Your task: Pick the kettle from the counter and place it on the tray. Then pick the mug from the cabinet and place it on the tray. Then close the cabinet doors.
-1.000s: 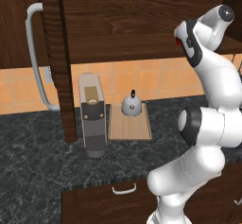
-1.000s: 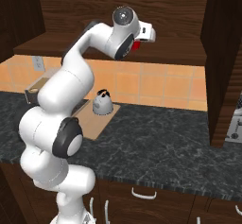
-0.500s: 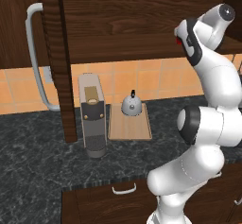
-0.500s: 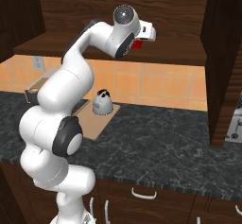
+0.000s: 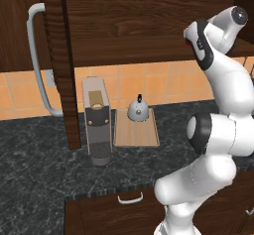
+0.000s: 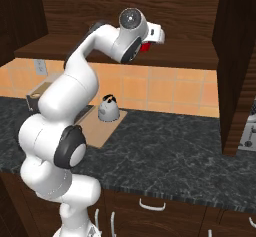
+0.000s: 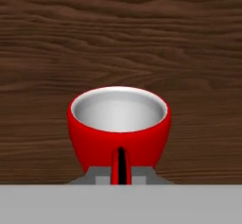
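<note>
Looking at the mug (image 7: 119,127) first: it sits upright, low centre of the hand view, on the dark wood of the cabinet (image 5: 124,21), handle facing straight at you, which is why the gripper (image 7: 119,176) has come in on that side and pinched narrow on the handle. In the right base view you can just catch a red sliver of it at upper centre, behind the hand. The kettle (image 5: 137,110) is already parked on the tray (image 5: 136,135) at mid-frame of the left base view, pushed toward the back edge, so I'd guess the near half is left free for the mug. The cabinet doors (image 5: 54,60) hang open at upper left, beside the coffee machine (image 5: 96,120) on the counter (image 5: 44,174).
</note>
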You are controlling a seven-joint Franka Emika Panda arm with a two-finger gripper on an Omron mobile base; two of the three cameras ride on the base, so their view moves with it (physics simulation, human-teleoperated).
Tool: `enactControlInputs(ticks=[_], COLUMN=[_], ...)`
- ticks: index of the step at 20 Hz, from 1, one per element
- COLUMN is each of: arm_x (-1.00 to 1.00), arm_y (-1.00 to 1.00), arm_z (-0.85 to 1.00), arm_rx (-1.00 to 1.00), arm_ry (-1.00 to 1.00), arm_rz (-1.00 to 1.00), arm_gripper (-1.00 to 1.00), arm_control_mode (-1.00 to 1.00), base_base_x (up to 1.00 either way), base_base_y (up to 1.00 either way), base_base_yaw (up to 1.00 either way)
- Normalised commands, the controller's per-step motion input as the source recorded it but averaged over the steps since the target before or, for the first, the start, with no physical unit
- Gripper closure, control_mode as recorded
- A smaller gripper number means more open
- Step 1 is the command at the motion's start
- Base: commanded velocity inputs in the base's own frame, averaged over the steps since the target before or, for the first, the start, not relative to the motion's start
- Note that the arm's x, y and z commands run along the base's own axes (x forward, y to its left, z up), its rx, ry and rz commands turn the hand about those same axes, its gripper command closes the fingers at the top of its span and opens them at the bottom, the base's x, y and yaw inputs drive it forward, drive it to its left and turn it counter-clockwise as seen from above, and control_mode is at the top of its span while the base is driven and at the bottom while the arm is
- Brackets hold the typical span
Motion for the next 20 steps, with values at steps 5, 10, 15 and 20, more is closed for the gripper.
enactControlInputs(ticks=[5,10,15,20], arm_x=[-0.60,-0.97,-1.00,-0.87], arm_y=[0.01,0.10,0.33,0.59], arm_z=[0.01,0.00,-0.03,-0.31], arm_rx=[0.01,0.00,0.00,0.00], arm_ry=[-0.10,-0.08,-0.05,0.00], arm_rz=[0.08,0.16,0.14,0.14], arm_gripper=[1.00,1.00,1.00,1.00], arm_control_mode=[-1.00,-1.00,-1.00,-1.00], base_base_x=[0.00,0.00,0.00,0.00], base_base_y=[0.00,0.00,0.00,0.00], base_base_yaw=[0.00,0.00,0.00,0.00])
